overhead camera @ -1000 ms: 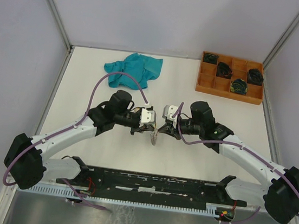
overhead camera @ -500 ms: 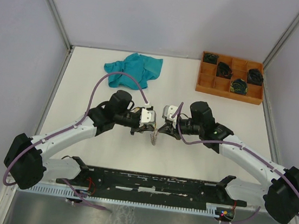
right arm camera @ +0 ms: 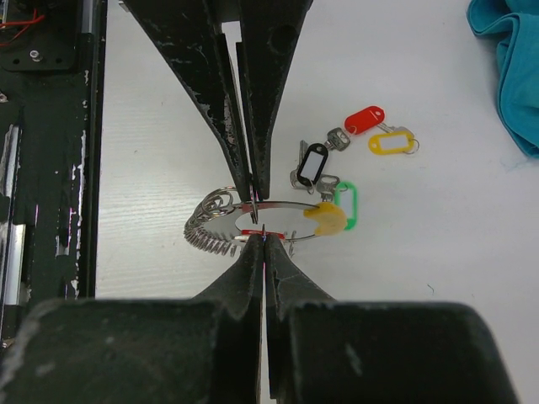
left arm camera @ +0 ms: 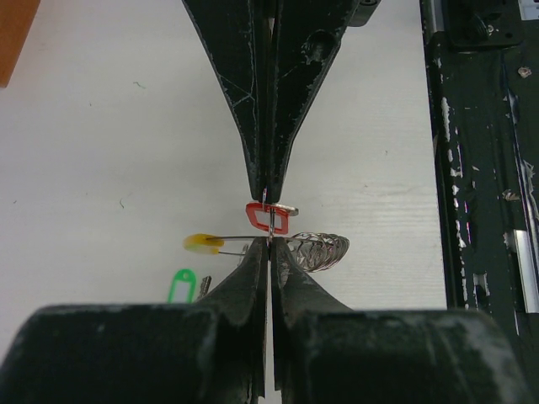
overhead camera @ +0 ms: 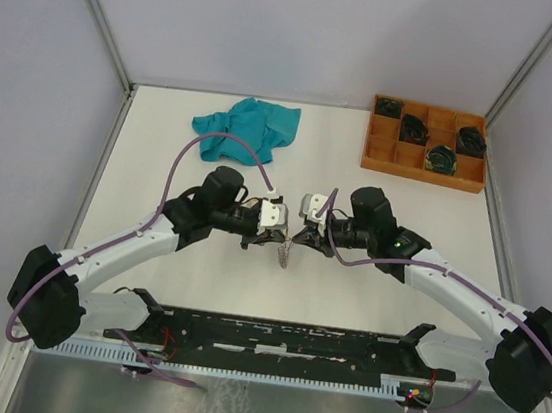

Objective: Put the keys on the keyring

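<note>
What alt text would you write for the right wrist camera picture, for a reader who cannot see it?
Two shut grippers meet tip to tip above a white table: the right gripper holds a red-tagged key at the wire keyring, which the left gripper pinches. Other tagged keys and a teal cloth lie beyond.

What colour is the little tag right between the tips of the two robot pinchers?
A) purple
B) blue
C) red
C: in the left wrist view a red tag sits at the tip of the shut right gripper, just above the left gripper, which is shut on the wire of the keyring.
</note>
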Controlling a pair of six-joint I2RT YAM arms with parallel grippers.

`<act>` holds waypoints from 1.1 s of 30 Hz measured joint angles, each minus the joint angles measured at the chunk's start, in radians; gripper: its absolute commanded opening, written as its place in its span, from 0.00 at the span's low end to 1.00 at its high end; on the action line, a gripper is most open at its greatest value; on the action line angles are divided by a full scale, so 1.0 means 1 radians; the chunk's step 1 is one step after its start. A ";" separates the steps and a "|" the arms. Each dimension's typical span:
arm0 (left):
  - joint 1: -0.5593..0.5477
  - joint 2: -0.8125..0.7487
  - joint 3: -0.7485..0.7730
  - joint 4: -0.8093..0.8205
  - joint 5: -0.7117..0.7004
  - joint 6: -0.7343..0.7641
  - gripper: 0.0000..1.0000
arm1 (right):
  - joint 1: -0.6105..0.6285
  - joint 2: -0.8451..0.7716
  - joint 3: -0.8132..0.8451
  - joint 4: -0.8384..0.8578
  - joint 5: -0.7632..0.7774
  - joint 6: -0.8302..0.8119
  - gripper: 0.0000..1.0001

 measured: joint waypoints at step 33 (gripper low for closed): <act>0.000 0.005 0.000 0.000 0.000 -0.002 0.03 | 0.010 0.000 0.000 -0.008 0.021 0.000 0.01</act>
